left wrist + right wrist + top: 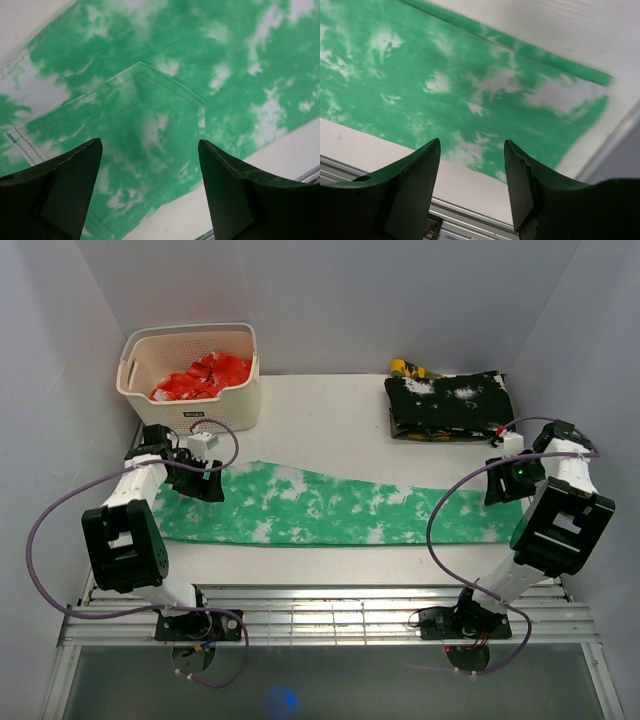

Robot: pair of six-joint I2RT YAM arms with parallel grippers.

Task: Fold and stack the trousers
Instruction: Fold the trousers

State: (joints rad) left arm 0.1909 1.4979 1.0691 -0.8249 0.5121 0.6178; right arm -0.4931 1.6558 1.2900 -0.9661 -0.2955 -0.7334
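Trousers (330, 510): 1. Basket (236, 400): 1. Red cloth (200, 375): 1 heap, pieces uncountable. Black speckled folded garment (450, 405): 1. Yellow item (405, 367) behind it: 1. Arms: 2, left arm (125, 530), right arm (560, 520). Purple cables (430, 525): 2. Tabletop (330, 420): 1.

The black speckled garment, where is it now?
In the top view the black speckled garment lies folded at the far right of the table, beyond the trousers and just behind the right gripper.

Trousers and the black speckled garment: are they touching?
Apart. Top view shows a strip of bare table between the trousers and the black garment.
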